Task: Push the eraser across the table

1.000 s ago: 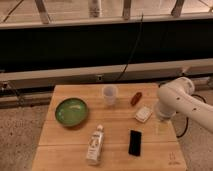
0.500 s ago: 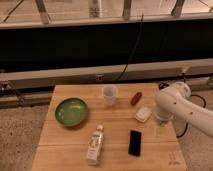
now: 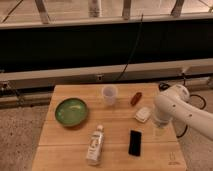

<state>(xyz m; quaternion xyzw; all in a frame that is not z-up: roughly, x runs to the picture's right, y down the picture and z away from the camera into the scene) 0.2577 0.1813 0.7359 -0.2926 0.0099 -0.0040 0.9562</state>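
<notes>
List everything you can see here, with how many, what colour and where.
Table: one, light wood, centre.
Bowl: one, green, left on the table.
Cup: one, clear whitish, back middle.
Oval thing: one, reddish-brown, right of the cup.
Block: one, white, in front of the oval thing.
Bottle: one, pale with a white cap, lying front middle.
Eraser: one, black, front, right of the bottle.
Cable: one, dark, behind the table.
Arm: one, white, over the table's right edge.
Gripper: one, pale, right of the eraser.
</notes>
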